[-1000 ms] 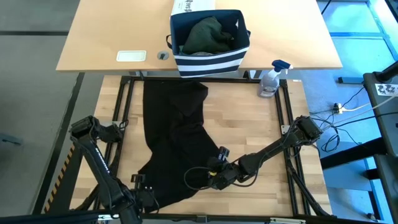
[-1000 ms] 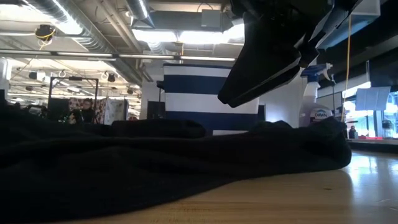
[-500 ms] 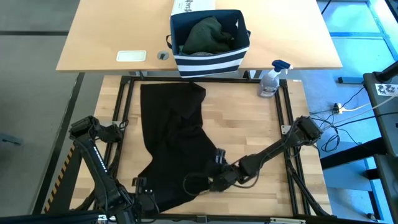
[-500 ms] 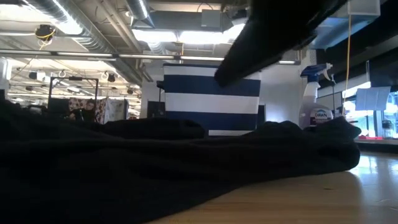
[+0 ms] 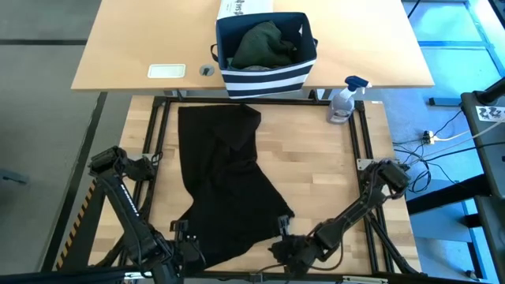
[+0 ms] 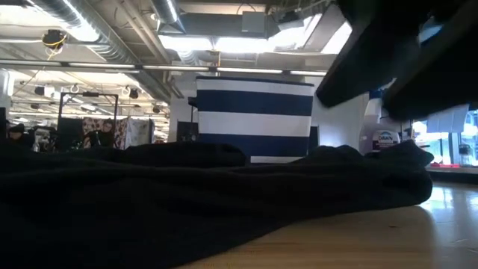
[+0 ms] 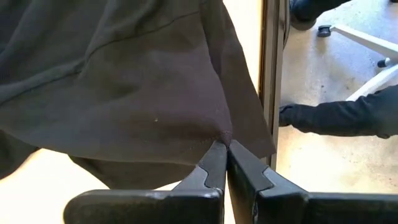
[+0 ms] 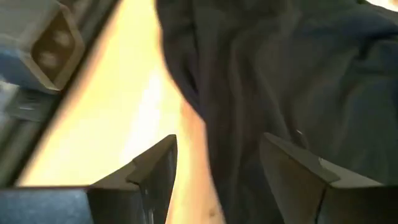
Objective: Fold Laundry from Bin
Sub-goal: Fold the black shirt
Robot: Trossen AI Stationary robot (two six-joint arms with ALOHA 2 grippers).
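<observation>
A black garment (image 5: pixel 221 181) lies spread on the wooden table, reaching from the far edge to the near edge. In the low view it fills the foreground (image 6: pixel 209 202). My left gripper (image 5: pixel 188 246) is shut on its near left part. My right gripper (image 5: pixel 278 248) hovers open at the garment's near right edge. In its wrist view (image 8: pixel 217 165) that cloth edge (image 8: pixel 193 93) shows through the gap between the fingers. The striped bin (image 5: pixel 267 51) stands on the far table with a dark green garment (image 5: pixel 260 43) lying in it. My left gripper pinches the black garment between its two fingers at a small pucker of cloth (image 7: pixel 217 134) by its near left edge. The fingers come from above, pointing steeply down. The cloth rises to a peak at the fingertips and spreads away from there; the rest lies on the table.
A spray bottle (image 5: pixel 343 102) stands at the table's far right corner. A white printed box (image 5: pixel 245 8) sits behind the bin, and a white card (image 5: pixel 166 71) lies on the far table. Bare wood (image 5: pixel 323 166) shows to the right of the garment.
My right gripper has swung toward the table's near edge along the garment's right side and rolled about its own axis, staying open. The garment's far part has shifted slightly toward the table's left.
</observation>
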